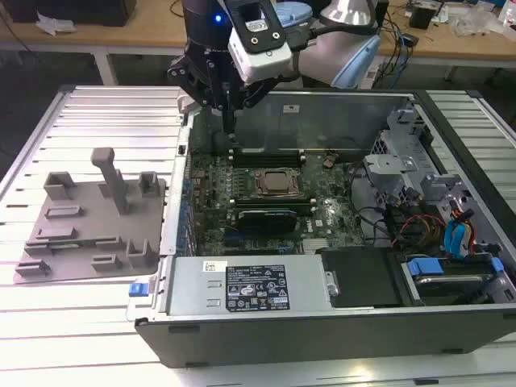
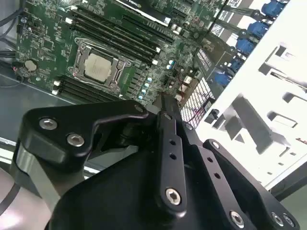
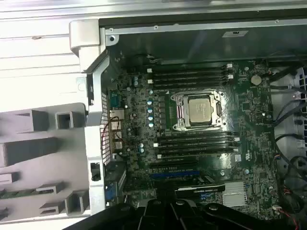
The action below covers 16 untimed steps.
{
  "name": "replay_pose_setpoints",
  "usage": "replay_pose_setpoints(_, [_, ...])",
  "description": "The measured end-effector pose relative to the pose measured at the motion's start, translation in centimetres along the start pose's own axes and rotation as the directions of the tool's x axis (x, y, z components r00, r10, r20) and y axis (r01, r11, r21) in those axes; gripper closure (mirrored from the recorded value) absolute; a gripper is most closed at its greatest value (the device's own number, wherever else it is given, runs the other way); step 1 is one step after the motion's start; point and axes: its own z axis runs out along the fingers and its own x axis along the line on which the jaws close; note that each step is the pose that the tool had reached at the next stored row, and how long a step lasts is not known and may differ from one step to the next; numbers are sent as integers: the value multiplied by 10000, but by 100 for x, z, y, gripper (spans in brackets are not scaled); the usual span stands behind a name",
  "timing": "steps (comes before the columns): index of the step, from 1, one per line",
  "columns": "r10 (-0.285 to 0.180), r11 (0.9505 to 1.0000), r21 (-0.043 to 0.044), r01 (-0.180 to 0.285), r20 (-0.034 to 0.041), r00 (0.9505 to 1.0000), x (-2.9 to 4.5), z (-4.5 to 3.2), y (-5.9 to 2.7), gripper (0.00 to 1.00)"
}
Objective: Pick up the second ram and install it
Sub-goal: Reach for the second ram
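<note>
Hovering pincer (image 1: pixel 230 129) above motherboard (image 1: pixel 208 197); first wrist view: ram (image 3: pixel 21 194).

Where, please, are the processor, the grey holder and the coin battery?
processor (image 3: pixel 200 109): first wrist view, middle of its silver lid.
grey holder (image 1: pixel 97 222): exterior view, flat base.
coin battery (image 3: pixel 257 80): first wrist view, its face.

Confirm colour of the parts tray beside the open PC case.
Plain grey. The parts tray shows best in the exterior view.
</note>
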Motion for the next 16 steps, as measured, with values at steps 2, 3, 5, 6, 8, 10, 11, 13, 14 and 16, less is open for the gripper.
replay_pose_setpoints(2, [1,10000,0,-1,7,10000,121,-3,-9,92])
replay_pose_setpoints(3, [1,10000,-2,-1,17,10000,273,-7,-20,92])
replay_pose_setpoints(5, [1,10000,-11,-1,18,10000,437,-8,-33,92])
replay_pose_setpoints(6, [-1,10000,-13,1,18,10000,530,-8,-40,92])
replay_pose_setpoints(8, [0,10000,-14,0,20,10000,638,-8,-48,92])
replay_pose_setpoints(10, [0,10000,-14,0,29,10000,829,-13,-62,92])
replay_pose_setpoints(11, [-2,10000,-15,2,33,10000,871,-14,-65,92])
replay_pose_setpoints(13, [1,10000,-16,-1,40,10000,948,-16,-71,92])
replay_pose_setpoints(14, [-1,10000,-16,1,43,10000,979,-17,-73,92])
replay_pose_setpoints(16, [-1,10000,-17,1,51,10000,1084,-19,-81,92])
